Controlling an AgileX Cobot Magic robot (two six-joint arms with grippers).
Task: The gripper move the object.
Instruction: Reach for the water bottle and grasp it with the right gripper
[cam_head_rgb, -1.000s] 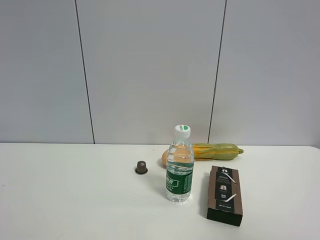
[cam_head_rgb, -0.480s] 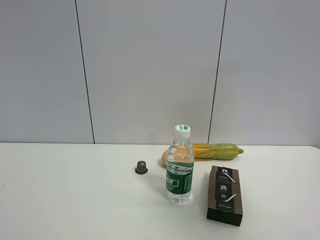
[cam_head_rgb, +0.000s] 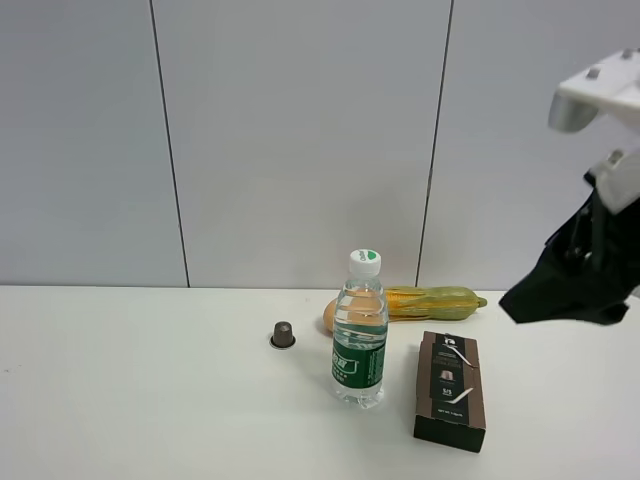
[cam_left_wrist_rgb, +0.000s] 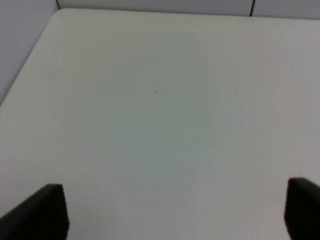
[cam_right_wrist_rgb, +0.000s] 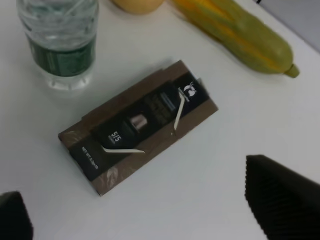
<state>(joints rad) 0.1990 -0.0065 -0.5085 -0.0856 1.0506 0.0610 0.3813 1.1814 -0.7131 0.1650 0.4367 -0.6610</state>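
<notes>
The clear water bottle (cam_head_rgb: 358, 345) with white cap and green label stands upright on the white table, near the middle. It also shows in the right wrist view (cam_right_wrist_rgb: 62, 42). My right gripper (cam_head_rgb: 560, 290), with black jaws and a white bracket on top, hangs above the table's right side, apart from the bottle. In the right wrist view (cam_right_wrist_rgb: 145, 212) its fingers stand wide apart and empty, over the brown box. My left gripper (cam_left_wrist_rgb: 172, 212) is open and empty over bare table. It is out of the exterior view.
A dark brown box (cam_head_rgb: 450, 390) lies flat just right of the bottle, also in the right wrist view (cam_right_wrist_rgb: 140, 125). A yellow-green zucchini (cam_head_rgb: 435, 300) and an orange fruit (cam_head_rgb: 331, 316) lie behind the bottle. A small dark capsule (cam_head_rgb: 283, 334) sits to its left.
My right arm has come into the exterior view from the right edge. The bottle, box and other items have not moved.
</notes>
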